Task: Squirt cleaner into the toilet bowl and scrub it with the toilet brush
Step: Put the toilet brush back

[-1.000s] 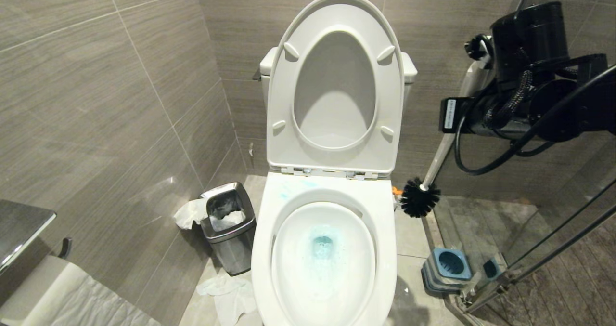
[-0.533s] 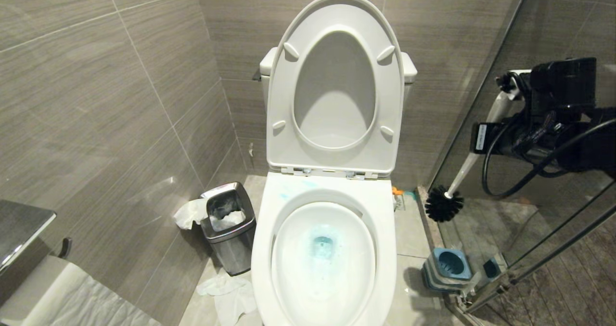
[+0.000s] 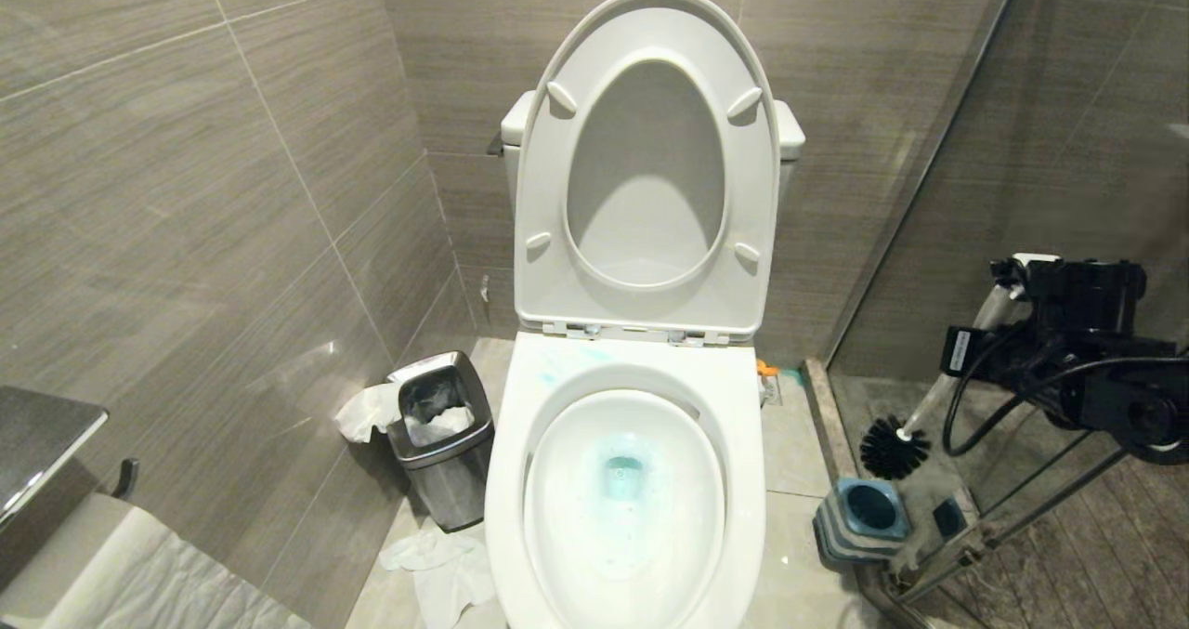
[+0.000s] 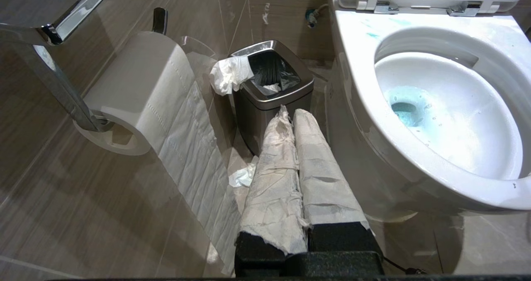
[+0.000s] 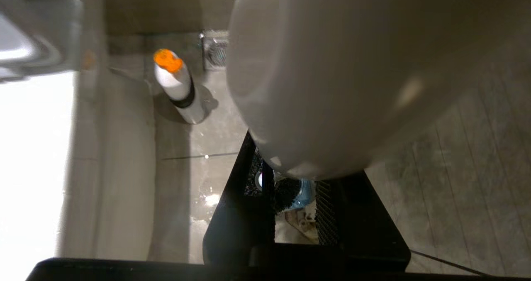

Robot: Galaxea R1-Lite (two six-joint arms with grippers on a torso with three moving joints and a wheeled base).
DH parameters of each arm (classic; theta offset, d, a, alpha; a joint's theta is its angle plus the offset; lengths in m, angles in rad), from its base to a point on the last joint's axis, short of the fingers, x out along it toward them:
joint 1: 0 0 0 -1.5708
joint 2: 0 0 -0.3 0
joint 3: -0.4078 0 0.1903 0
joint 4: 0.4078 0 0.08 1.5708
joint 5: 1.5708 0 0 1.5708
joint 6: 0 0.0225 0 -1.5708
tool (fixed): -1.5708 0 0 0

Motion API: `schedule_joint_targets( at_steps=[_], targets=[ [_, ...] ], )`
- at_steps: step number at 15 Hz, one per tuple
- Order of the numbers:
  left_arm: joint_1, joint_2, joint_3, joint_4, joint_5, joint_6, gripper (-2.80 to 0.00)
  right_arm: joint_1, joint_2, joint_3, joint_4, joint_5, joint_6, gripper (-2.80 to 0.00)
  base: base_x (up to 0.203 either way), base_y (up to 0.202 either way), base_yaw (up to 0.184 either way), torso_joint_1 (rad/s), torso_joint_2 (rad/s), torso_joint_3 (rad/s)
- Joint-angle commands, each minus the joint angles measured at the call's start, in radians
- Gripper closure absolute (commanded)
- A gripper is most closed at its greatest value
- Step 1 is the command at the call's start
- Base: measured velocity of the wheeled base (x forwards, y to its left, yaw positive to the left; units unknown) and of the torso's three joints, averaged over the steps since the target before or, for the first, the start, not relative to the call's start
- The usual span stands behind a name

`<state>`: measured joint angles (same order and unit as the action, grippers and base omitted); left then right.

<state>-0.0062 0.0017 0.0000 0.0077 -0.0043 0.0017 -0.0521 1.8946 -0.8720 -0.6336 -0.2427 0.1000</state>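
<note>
The right gripper (image 3: 999, 308), low at the right beside the glass shower screen (image 3: 929, 192), is clamped on the slim whitish handle of the toilet brush (image 3: 915, 420). The handle slopes down and away from the gripper, and its bushy black bristle head hangs just above the square blue-grey ribbed holder (image 3: 859, 517) on the floor, not touching it that I can see. Seen from the wrist, the handle's rounded end fills most of the frame and hides the fingers' grip; only a bit of bristle and blue holder shows between them.

Across from the gripper, beyond a strip of bare tile, stands the glossy white toilet bowl (image 3: 743, 443), seat and lid raised, with teal-tinted cleaner (image 3: 624, 469) pooled in its water and faint blue smears on the rim. A white bottle with an orange cap (image 5: 178, 86) stands on the floor close to the bowl's base.

The left gripper (image 4: 292, 117), paper-wrapped fingers pressed together, sits on the bowl's far side, pointing at a small steel waste bin (image 4: 271, 94) stuffed with tissue. A toilet roll (image 4: 141, 90) hangs beside it, crowding that side.
</note>
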Motion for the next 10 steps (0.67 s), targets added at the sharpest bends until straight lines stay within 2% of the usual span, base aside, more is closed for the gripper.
schedule_joint_targets(
  at_steps=[1, 4, 10],
  targets=[
    [0.000, 0.000, 0.002, 0.000, 0.000, 0.000, 0.00, -0.053, 0.121, 0.015, -0.052, 0.019, 0.007, 0.00, 0.000, 0.000, 0.000, 0.000, 0.00, 0.000],
    [0.000, 0.000, 0.002, 0.000, 0.000, 0.000, 0.00, -0.080, 0.233, 0.009, -0.144, 0.042, 0.013, 0.00, 0.000, 0.000, 0.000, 0.000, 0.00, 0.000],
    [0.000, 0.000, 0.002, 0.000, 0.000, 0.000, 0.00, -0.084, 0.406, -0.003, -0.329, 0.043, 0.012, 0.00, 0.000, 0.000, 0.000, 0.000, 0.00, 0.000]
  ],
)
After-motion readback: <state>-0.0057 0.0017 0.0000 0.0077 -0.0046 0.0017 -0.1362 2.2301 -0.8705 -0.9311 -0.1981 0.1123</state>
